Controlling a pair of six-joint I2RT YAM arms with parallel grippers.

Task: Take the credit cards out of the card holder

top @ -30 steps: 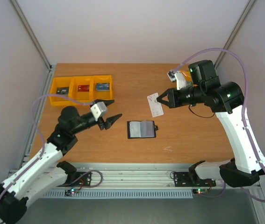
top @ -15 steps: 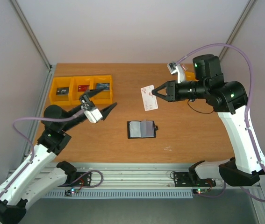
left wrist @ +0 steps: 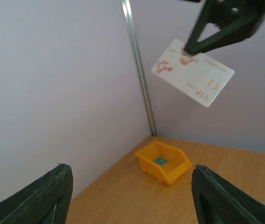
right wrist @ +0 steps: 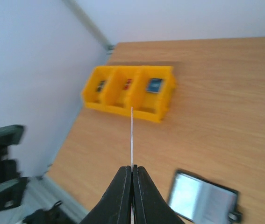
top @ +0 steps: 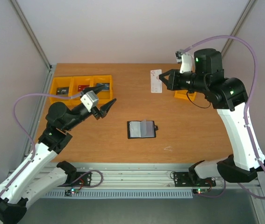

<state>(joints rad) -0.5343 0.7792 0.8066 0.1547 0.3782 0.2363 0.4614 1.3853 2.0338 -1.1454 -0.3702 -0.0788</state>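
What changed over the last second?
Right gripper, still shut on the white card, carried it up and toward the far edge of the table. Left gripper, open, shifted slightly toward the far side. Holder, lying open, and the yellow bins stayed put.

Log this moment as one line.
right tool: shut on white card, in air | left tool: open, empty | holder: open, flat on table

Seen in the left wrist view, the whitish credit card [left wrist: 192,72] carries the word "VIP" along one long edge, followed by smaller letters too blurred to read.
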